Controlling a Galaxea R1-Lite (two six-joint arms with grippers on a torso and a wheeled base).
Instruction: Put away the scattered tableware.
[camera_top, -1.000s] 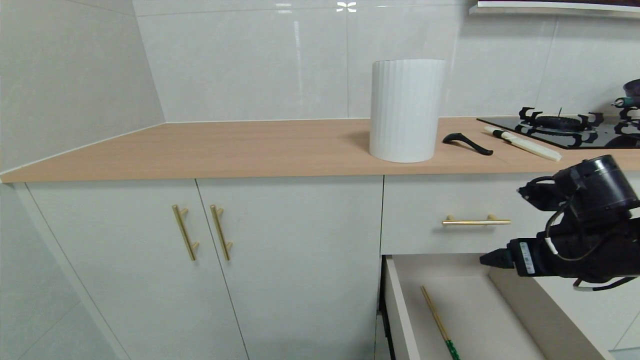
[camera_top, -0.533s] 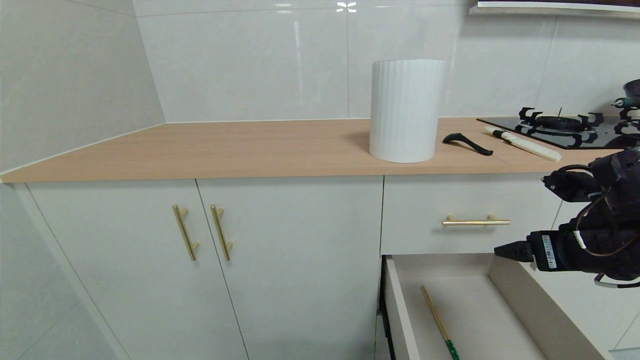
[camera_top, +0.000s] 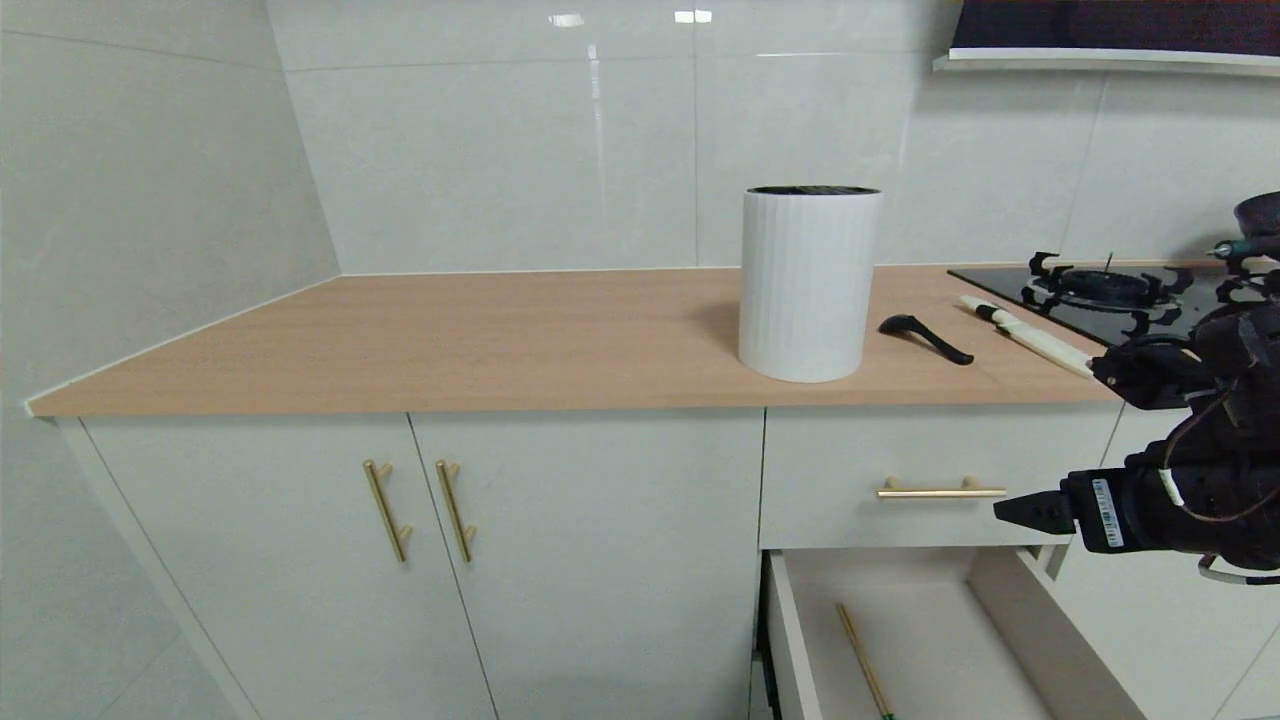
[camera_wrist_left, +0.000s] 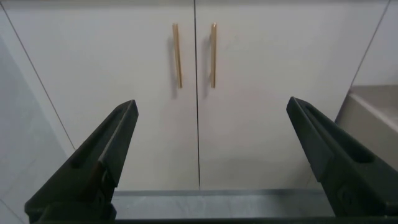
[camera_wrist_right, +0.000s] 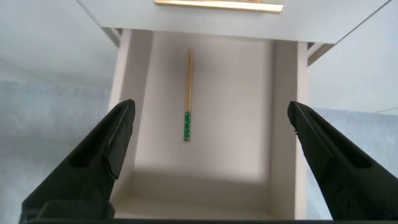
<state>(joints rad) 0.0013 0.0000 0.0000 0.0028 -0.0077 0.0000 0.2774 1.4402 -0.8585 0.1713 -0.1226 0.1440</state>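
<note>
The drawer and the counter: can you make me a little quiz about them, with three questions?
1. True or false: the right hand is open and holds nothing.
2. Pick one: what lies inside the open drawer? A) chopsticks B) a knife C) a black spoon
3. Fill in the gap: on the counter, the black spoon lies between the white container and the ____.

Key
1. True: its fingers are spread wide with nothing between them.
2. A: the chopsticks lie on the drawer floor.
3. The knife.
</note>
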